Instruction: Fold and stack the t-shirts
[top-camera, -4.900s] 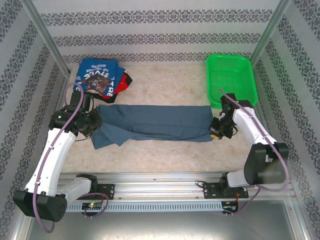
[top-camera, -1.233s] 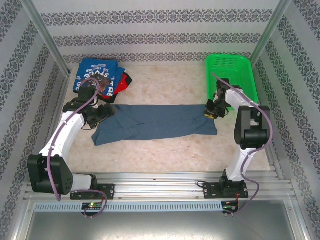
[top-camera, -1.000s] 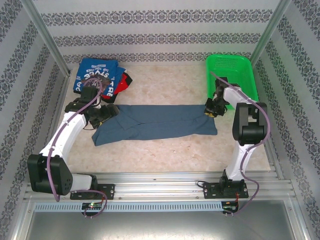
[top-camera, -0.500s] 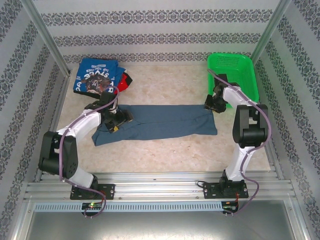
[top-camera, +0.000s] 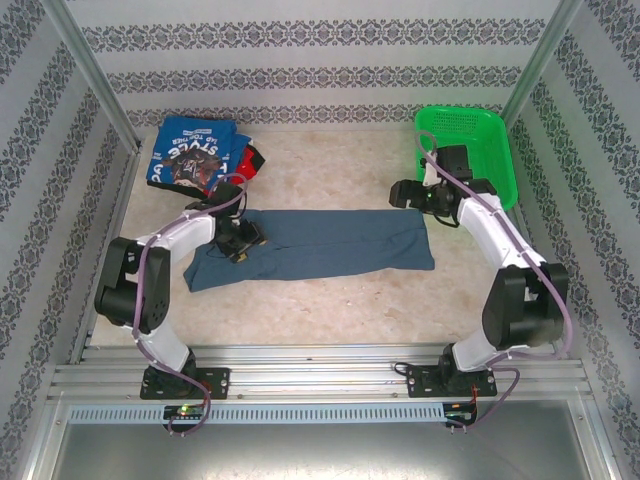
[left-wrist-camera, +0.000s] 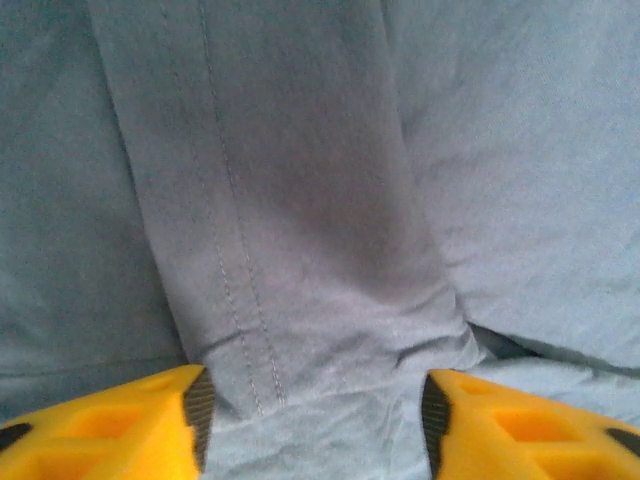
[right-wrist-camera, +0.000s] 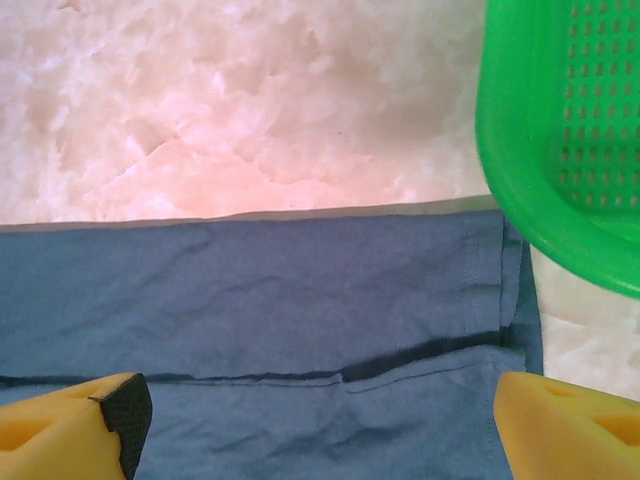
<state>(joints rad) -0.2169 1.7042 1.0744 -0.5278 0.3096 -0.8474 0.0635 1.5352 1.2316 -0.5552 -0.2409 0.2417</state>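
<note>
The left fingers (left-wrist-camera: 312, 440) stand apart astride a hem fold of the slate-blue t-shirt (top-camera: 320, 240); the right fingers (right-wrist-camera: 320, 425) gape wide over its 3 o'clock end. It lies centred on the desk (top-camera: 330, 300), with the folded t-shirts (top-camera: 195, 155) at 10 o'clock.

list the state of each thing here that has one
slate-blue t-shirt: folded into a long strip, lying flat on the table
shirt stack: folded, piled at the far left, bright blue one on top
green basket: upright, nothing seen inside
left gripper: open, down on the slate-blue t-shirt, a hemmed fold between its fingers
right gripper: open wide, above the shirt's right end, holding nothing
</note>
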